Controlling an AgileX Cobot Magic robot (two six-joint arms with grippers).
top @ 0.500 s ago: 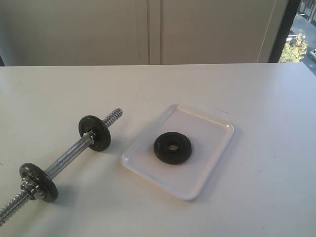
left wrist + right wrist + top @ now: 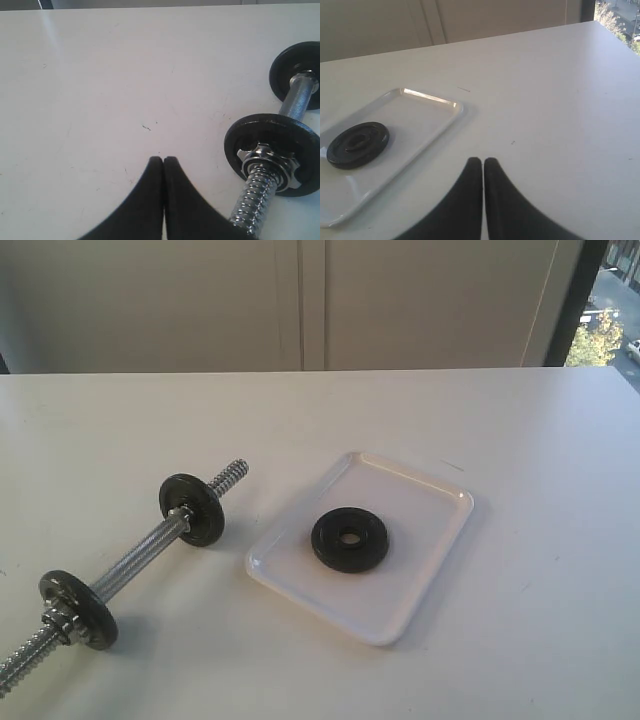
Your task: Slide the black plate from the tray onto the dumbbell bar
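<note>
The black plate (image 2: 349, 540) lies flat in the middle of the white tray (image 2: 420, 520), also visible in the right wrist view as the black plate (image 2: 358, 144) on the tray (image 2: 425, 120). To the left, the dumbbell bar (image 2: 135, 562) lies diagonally on the table, carrying two grey-black discs (image 2: 192, 509). In the left wrist view the bar (image 2: 260, 195) passes close beside my left gripper (image 2: 163, 159), which is shut and empty. My right gripper (image 2: 483, 160) is shut too, empty, over bare table beside the tray. Neither gripper appears in the exterior view.
The white table (image 2: 520, 440) runs back to a beige wall (image 2: 300, 300), with a window strip (image 2: 610, 310) at the far right. A chrome collar nut (image 2: 267, 162) sits against the nearer disc on the bar.
</note>
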